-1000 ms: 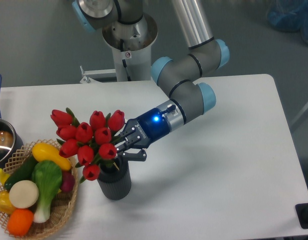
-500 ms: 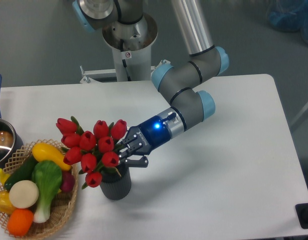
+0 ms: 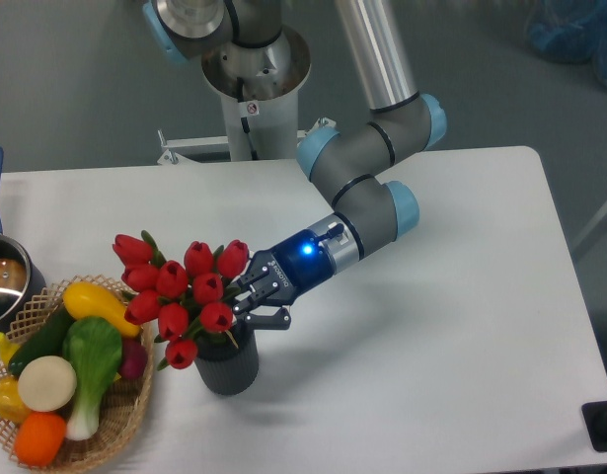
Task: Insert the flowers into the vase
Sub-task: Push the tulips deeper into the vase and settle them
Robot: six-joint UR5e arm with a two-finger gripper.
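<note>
The flowers (image 3: 180,286), a bunch of red tulip buds with green stems, lean up and to the left out of the vase (image 3: 227,363). The vase is a short dark grey ribbed cylinder standing on the white table (image 3: 421,346), left of centre near the front. The stems go down into its mouth. My gripper (image 3: 239,306) reaches in from the right, just above the vase's rim, and its fingers close on the stems. The fingertips are partly hidden behind the buds.
A woven wicker basket (image 3: 115,420) with colourful toy vegetables stands at the front left, close to the vase. A steel pot (image 3: 2,281) with a blue handle sits at the left edge. The arm's base (image 3: 254,89) stands behind the table.
My gripper moved down with the flowers. The bunch sank lower, so its stems sit deeper in the vase. In the last half second there was very little motion.
</note>
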